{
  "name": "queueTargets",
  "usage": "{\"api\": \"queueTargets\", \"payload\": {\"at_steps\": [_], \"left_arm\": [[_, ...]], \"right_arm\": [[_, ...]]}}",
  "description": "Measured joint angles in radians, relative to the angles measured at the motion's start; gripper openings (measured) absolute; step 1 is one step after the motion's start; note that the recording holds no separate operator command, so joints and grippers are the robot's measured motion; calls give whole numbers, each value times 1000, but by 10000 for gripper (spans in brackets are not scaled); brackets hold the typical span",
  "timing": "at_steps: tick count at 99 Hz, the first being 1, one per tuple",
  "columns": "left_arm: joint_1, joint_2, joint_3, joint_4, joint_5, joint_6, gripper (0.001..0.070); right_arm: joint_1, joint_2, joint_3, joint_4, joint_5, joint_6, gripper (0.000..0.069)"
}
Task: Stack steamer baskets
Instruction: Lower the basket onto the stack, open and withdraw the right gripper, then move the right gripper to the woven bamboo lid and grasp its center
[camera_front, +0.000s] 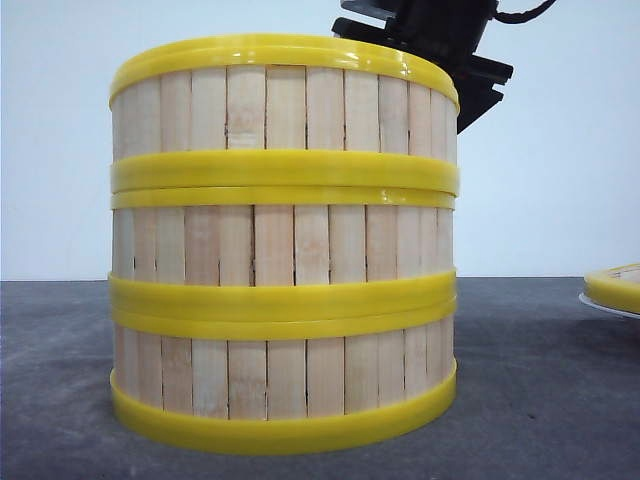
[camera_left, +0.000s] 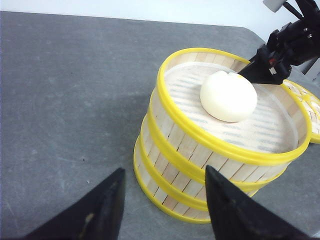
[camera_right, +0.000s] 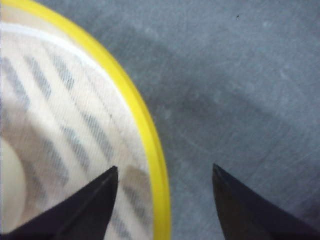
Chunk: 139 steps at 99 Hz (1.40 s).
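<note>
Ahead of our left gripper (camera_left: 162, 200), whose jaws hang wide and empty, the steamer baskets (camera_left: 200, 165) stand three high on the table (camera_left: 75, 100), a bun (camera_left: 228, 96) in the top one. Our right gripper (camera_right: 162, 185), also wide and empty, straddles the top yellow rim (camera_right: 150, 150). We judge the baskets light and stiff, their glossy rims slippery, so a pinch on the slatted wall seems best.

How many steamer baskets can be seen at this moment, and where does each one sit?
3, all in one stack on the grey table: the bottom basket on the tabletop, the middle basket on it, the top basket above, holding a white bun. None seem hidden.
</note>
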<state>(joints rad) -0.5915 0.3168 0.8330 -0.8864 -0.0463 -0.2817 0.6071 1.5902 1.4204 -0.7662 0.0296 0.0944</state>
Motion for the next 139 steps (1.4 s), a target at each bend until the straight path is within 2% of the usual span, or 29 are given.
{"api": "queueTargets", "payload": {"at_steps": [15,37,80,110,139], "left_arm": [[0,0,0,0,0,0,298],[0,0,0,3,0,0,298],[0,0,0,6,0,0,298],[0,0,0,15,0,0,299],[0,0,0,45,0,0,298]], "right_arm": [[0,-56,0,23,38,0,385],[0,-288,0,21,128,-1,385],[-23,-697,0,-175,335,21,385],[-104,-759,0,-322,367,42,385],[-177,-745,-58,-336,365,42,385]]}}
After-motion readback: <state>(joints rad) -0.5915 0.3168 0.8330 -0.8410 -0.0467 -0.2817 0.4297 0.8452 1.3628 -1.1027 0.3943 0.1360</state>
